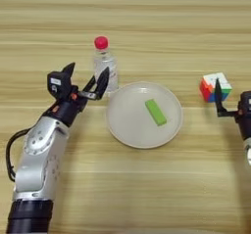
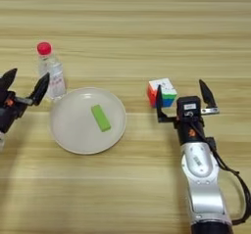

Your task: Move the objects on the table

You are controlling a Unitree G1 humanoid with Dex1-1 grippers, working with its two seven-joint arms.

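A small clear water bottle (image 1: 105, 65) with a red cap stands upright on the wooden table (image 1: 147, 12), just behind the left rim of a white plate. My left gripper (image 1: 87, 76) is open just left of and in front of the bottle. Its right finger (image 1: 103, 80) overlaps the bottle's lower left side, and nothing is between the fingers. My right gripper (image 2: 183, 98) is open at the right, its left finger beside the near side of a colourful cube (image 2: 162, 92). It holds nothing.
A round white plate (image 1: 127, 120) lies mid-table with a green block (image 1: 155, 112) on it. The cube sits to the right of the plate. Bare wood stretches across the far half and the near edge of the table.
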